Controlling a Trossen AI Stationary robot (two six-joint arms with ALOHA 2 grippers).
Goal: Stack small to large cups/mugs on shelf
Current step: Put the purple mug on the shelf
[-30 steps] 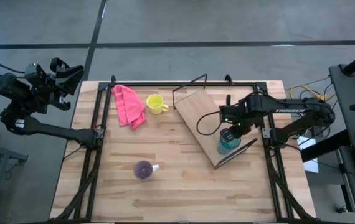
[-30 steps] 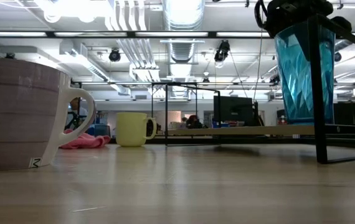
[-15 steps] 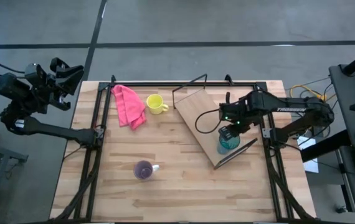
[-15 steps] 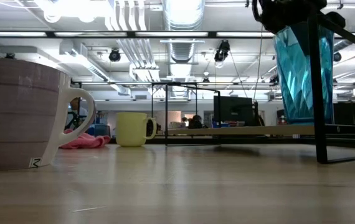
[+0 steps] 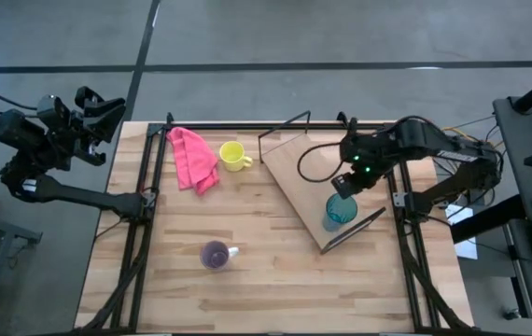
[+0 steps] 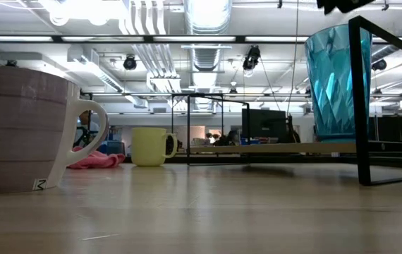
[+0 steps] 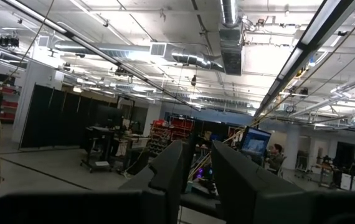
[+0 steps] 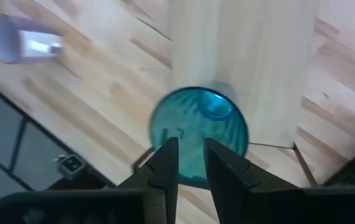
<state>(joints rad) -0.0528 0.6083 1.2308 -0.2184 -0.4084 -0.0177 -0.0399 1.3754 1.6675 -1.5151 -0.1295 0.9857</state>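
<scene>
**Desk:** Where does the teal cup (image 5: 341, 212) stand?

**Photographer:** Upright on the shelf (image 5: 299, 168), near the board's lower corner, close by the black wire frame. The low view shows it resting on the board, mouth up and clear of anything above it. Judging from that, it looks set down as the base for the stack, being the largest of the three.

**Desk:** And the right gripper (image 5: 345, 183)?

**Photographer:** Just above the cup and clear of it, pointing down into the cup's mouth. Its fingers (image 8: 165, 163) sit close together with a narrow gap, pinching nothing. The arm reaches in from beyond the shelf's right side, elbow bent high.

**Desk:** The others?

**Photographer:** The yellow mug (image 5: 233, 156) sits left of the shelf, the pink cloth (image 5: 194, 159) beyond it. The purple mug (image 5: 216, 254) is well apart from the shelf, toward the table's near edge. Both appear yet to be stacked.

**Desk:** The left gripper (image 5: 91, 118)?

**Photographer:** Parked far left of the shelf, off the table and raised, fingers (image 7: 171, 168) nearly together and empty.
</scene>
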